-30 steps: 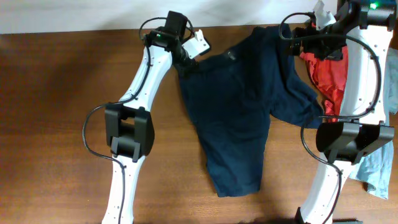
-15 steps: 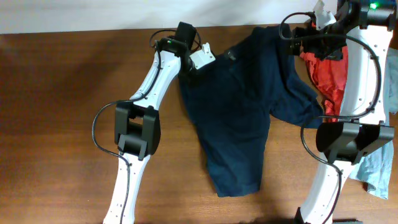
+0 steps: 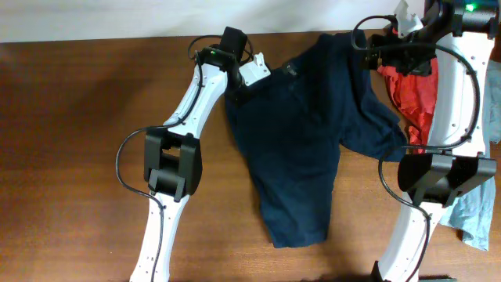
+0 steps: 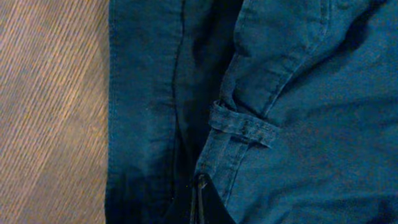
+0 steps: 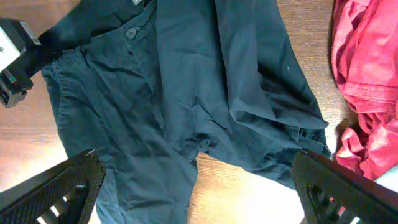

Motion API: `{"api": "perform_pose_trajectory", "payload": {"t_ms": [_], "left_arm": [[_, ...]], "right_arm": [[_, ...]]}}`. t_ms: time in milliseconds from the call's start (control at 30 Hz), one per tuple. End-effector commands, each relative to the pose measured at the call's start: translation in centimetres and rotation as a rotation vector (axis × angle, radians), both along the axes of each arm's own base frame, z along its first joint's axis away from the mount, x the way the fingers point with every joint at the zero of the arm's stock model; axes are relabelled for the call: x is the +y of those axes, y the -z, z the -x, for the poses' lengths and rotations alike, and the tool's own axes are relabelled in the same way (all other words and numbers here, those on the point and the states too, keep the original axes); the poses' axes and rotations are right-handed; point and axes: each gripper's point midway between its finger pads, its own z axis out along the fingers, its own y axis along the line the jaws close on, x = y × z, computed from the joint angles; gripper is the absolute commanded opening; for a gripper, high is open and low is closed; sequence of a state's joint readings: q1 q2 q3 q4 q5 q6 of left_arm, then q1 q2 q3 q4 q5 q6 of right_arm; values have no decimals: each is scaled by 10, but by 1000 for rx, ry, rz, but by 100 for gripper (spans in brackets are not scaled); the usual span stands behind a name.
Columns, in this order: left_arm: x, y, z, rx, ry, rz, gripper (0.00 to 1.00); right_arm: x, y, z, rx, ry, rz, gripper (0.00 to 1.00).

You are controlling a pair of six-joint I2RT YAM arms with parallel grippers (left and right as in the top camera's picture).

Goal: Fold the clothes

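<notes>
My left pincer (image 4: 198, 200), open a moment ago, is now clenching the shorts (image 3: 301, 149) at the waist. I am judging this gives me hold for folding.

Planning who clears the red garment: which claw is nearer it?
Right. The right claw hangs open over the shorts, red garment just beside it; the left claw grips the shorts' opposite edge, farther away.

I count one pair of navy shorts (image 3: 301, 141), one red garment (image 3: 411, 98), one pale blue shirt (image 3: 473, 219), and two arms of mine: left arm (image 3: 188, 98), right arm (image 3: 454, 86).
</notes>
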State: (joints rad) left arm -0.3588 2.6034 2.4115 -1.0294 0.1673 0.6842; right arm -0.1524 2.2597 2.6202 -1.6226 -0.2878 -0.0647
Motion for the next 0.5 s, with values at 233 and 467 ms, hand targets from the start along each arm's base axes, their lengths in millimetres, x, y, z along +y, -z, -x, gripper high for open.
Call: {"api": "perform_pose_trajectory", "payload": {"t_ms": [233,467], "left_arm": [[49,-9,-30,-70,-243,-107,0],[113,-60,-72,-161,-530,7,0]], "right_arm": [[1,-20,3,-54,-8,10,99],[31,-24,3,-62,-69,-68,99]]}}
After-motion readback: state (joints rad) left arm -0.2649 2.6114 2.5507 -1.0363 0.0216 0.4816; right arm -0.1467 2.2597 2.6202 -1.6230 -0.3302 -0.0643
